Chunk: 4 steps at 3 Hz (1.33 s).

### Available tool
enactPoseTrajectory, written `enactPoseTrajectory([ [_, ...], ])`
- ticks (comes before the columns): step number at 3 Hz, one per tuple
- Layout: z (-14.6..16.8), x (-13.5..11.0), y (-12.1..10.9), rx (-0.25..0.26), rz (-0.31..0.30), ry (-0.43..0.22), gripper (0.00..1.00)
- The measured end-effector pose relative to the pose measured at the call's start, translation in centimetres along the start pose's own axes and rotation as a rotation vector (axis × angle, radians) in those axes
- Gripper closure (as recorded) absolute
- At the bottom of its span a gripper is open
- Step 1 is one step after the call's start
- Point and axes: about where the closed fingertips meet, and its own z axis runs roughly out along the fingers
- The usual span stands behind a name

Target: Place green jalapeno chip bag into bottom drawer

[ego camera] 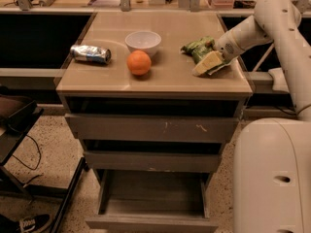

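The green jalapeno chip bag (pixel 200 51) lies crumpled on the right side of the cabinet top (pixel 170 81). My gripper (pixel 219 56) reaches in from the right at the end of the white arm and sits right against the bag's right side, touching it. The bottom drawer (pixel 150 222) is pulled out at the foot of the cabinet, and its wide shallow box shows nothing inside.
A crushed silver can (pixel 91 54), a white bowl (pixel 143 41) and an orange (pixel 139 62) sit on the left and middle of the top. The two upper drawers (pixel 150 127) stand slightly out. My white base (pixel 272 178) fills the lower right. A dark stand (pixel 14 130) is at left.
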Motion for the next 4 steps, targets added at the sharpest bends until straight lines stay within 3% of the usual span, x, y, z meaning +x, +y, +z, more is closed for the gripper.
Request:
enactPoseTrajectory([
  [3,-0.9,-0.8,0.0,0.0,0.0,0.0,0.89],
  [4,-7.0,0.5,-1.4,0.123,0.02,-0.046,1.0],
])
